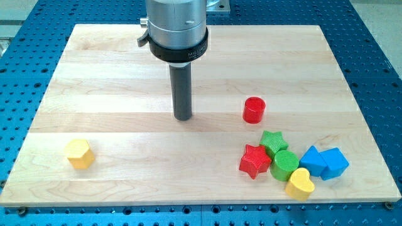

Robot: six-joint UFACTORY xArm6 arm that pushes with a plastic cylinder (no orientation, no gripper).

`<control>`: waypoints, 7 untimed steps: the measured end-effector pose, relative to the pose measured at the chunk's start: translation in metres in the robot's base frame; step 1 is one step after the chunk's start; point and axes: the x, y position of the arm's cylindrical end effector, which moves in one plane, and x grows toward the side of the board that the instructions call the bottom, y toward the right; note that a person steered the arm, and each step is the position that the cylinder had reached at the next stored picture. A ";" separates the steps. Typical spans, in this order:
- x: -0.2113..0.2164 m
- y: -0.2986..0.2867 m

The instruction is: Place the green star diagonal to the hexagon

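The green star (274,140) lies at the view's lower right, touching a red star (254,161) and a green cylinder (286,164). The yellow hexagon (80,154) sits alone at the view's lower left. My tip (183,117) rests on the board near the middle, well to the left of and a little above the green star, and far to the right of and above the hexagon. It touches no block.
A red cylinder (254,110) stands to the right of my tip. A yellow heart (300,184) and two blue blocks (313,160) (334,163) crowd the lower right cluster. The wooden board (113,69) ends close below the cluster.
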 end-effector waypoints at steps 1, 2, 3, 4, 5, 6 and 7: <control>0.011 0.000; 0.017 0.007; 0.018 0.081; 0.012 0.148; -0.005 0.201; 0.029 0.216; 0.034 0.210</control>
